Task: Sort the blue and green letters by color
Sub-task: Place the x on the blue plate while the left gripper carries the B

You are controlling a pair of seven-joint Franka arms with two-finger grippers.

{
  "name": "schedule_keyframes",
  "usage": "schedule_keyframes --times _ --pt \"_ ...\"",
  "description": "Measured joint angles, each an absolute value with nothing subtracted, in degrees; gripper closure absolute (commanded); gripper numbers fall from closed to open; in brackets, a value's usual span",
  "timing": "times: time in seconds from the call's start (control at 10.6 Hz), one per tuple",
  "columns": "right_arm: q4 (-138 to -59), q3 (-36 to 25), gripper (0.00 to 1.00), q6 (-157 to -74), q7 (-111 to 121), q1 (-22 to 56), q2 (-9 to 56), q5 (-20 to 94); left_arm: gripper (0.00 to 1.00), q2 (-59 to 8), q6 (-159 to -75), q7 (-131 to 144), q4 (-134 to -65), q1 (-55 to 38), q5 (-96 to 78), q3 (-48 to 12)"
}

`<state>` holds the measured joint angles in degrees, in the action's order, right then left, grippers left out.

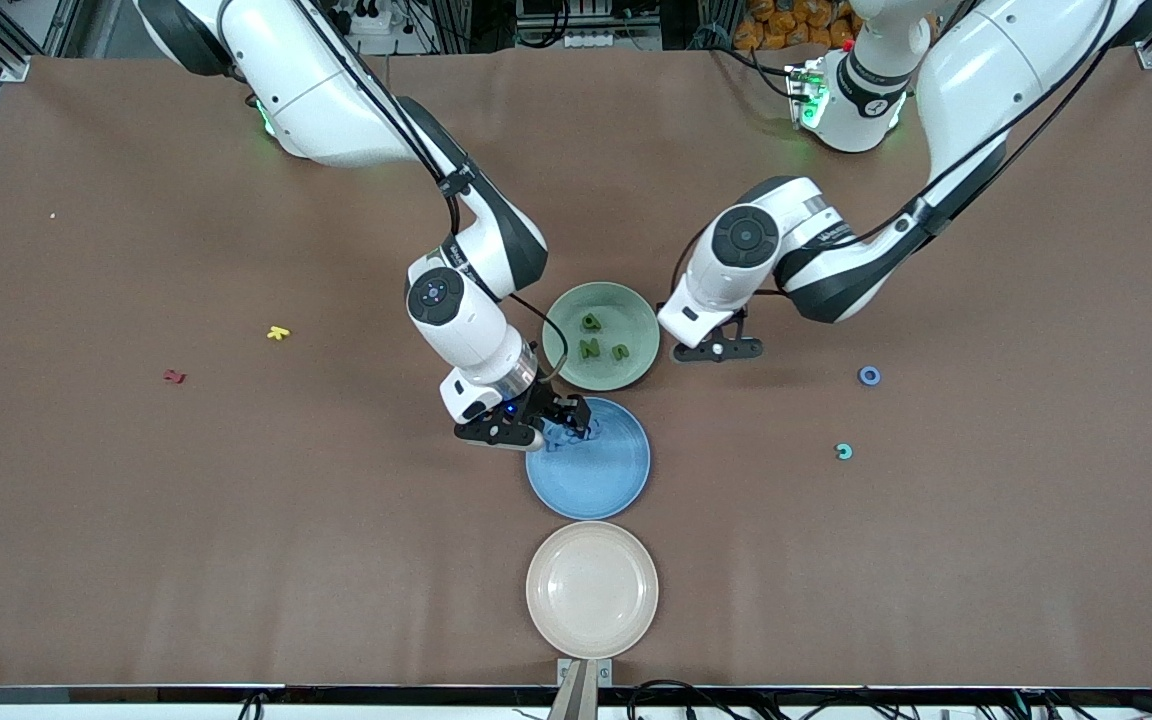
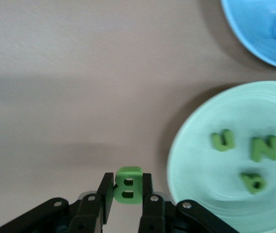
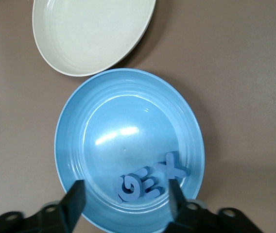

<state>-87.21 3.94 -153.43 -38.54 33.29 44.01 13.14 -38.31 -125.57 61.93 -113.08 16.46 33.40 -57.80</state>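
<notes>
While the right pincer (image 3: 126, 201) hangs released over blue letters (image 3: 147, 180) in the blue plate (image 1: 616, 490) at centre frame, the left pincer (image 2: 127, 196) grips a green B (image 2: 128, 184) beside the green plate (image 2: 196, 194); a blue ring (image 1: 869, 375) waits at right

Glossy blue plate (image 3: 79, 141), matt foam-like green letter B (image 2: 127, 184), matt brown table (image 1: 136, 500)

Showing a brown table (image 1: 236, 520). Holding olive green letters (image 2: 245, 155) in a pale green plate (image 1: 636, 315), medium blue letters (image 3: 147, 182) in a blue plate (image 3: 128, 111). Sitting plain: a cream plate (image 1: 591, 590). Lying loose: a yellow letter (image 1: 278, 333), a red letter (image 1: 174, 377).
</notes>
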Motion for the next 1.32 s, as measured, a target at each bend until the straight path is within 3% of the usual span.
schedule_keyframes --times 0.28,0.66,0.76,0.95,1.32 --pt "-87.0 3.8 0.0 -152.4 -39.1 32.9 44.0 13.1 1.0 -39.6 -125.8 66.4 -107.1 7.9 27.8 -54.6" --pt "-86.2 2.8 0.0 -141.9 -31.7 27.1 43.0 12.9 1.0 -40.4 -132.0 66.9 -105.1 -0.9 21.4 -46.8" --pt "-86.6 2.7 0.0 -140.5 -28.8 24.6 42.3 12.6 0.95 -40.8 -132.9 67.8 -104.6 -4.0 21.1 -44.2" --pt "-89.1 2.2 0.0 -139.9 -22.0 19.5 40.9 12.3 0.0 -41.8 -133.4 70.4 -101.5 -11.1 21.0 -39.0" --pt "-93.5 -3.3 0.0 -135.3 -8.9 14.1 37.8 12.1 0.0 -43.2 -133.4 70.8 -96.9 -13.6 21.0 -36.9"
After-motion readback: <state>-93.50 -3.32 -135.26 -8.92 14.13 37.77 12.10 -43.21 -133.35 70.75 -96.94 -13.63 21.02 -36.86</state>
